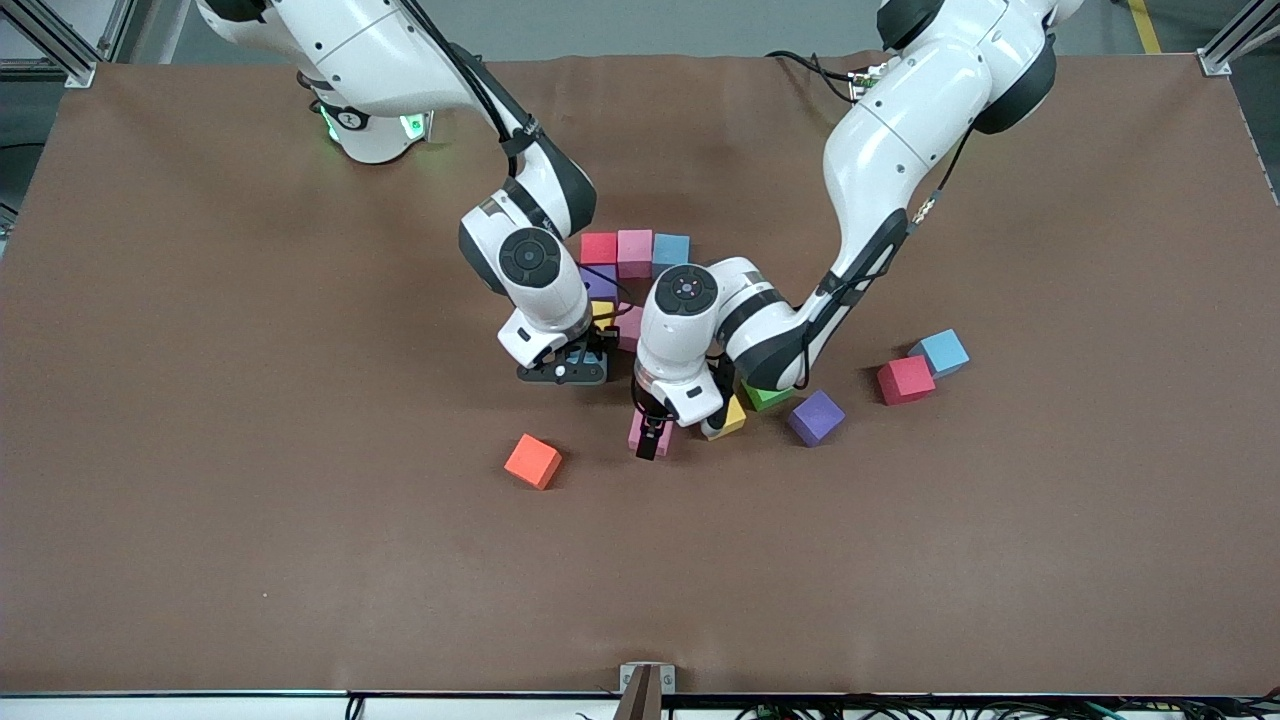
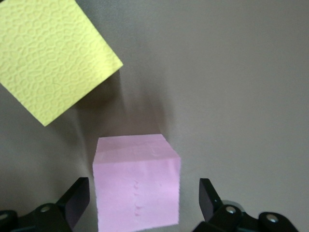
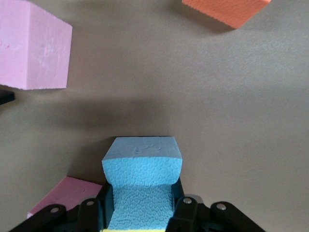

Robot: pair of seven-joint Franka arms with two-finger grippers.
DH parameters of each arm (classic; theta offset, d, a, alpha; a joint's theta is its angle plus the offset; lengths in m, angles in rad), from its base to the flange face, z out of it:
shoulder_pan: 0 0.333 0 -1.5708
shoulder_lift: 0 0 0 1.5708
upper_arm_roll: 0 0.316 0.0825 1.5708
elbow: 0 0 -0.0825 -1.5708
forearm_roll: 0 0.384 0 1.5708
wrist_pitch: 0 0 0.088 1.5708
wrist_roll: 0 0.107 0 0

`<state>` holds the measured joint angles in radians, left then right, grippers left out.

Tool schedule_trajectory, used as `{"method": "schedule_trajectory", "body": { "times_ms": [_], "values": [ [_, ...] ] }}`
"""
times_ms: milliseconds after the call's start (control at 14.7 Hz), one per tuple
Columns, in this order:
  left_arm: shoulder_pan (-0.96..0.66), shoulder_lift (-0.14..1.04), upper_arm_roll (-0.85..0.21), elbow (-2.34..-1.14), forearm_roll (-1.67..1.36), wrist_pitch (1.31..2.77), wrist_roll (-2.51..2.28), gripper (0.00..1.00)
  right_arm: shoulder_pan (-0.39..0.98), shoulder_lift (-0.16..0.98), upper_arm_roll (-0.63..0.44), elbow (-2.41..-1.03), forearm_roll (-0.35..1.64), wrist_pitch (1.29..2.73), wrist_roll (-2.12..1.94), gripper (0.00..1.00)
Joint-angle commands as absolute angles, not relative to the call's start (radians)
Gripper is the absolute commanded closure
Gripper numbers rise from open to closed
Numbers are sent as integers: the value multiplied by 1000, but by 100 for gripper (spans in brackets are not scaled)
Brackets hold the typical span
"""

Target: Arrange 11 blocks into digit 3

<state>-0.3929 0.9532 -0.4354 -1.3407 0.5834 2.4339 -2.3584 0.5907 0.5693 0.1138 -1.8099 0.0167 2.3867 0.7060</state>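
Right wrist view: a blue block (image 3: 142, 181) is pinched tight by the right gripper (image 3: 140, 212), low over the table (image 1: 200, 400) mid-area, beside the part-built digit 3 (image 1: 625, 265), w/ an orange block (image 3: 227, 9) nearby. The left gripper (image 2: 140, 203) is spread wide around a pink block (image 2: 136, 188), fingers (image 2: 210, 195) not touching it, toward the table's front-camera edge; a yellow block (image 2: 48, 53) lies near.

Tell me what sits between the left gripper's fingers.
A pink block stands between the open fingers of the left gripper, not yet clamped; the left wrist view shows it.
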Motion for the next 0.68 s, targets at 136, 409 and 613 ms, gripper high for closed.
{"method": "schedule_trajectory", "body": {
  "times_ms": [136,409,613],
  "values": [
    [-402,985,-426,-1307,575,2439,-2341,0,612,595,107,-1776,6,2382,742,98],
    [-397,983,-426,-1307,575,2439,-2338,56,617,597,107,-1776,5,2382,741,97],
    [-387,966,-426,-1313,569,2425,-2344,69,617,597,106,-1776,0,2381,735,97]
  ]
}}
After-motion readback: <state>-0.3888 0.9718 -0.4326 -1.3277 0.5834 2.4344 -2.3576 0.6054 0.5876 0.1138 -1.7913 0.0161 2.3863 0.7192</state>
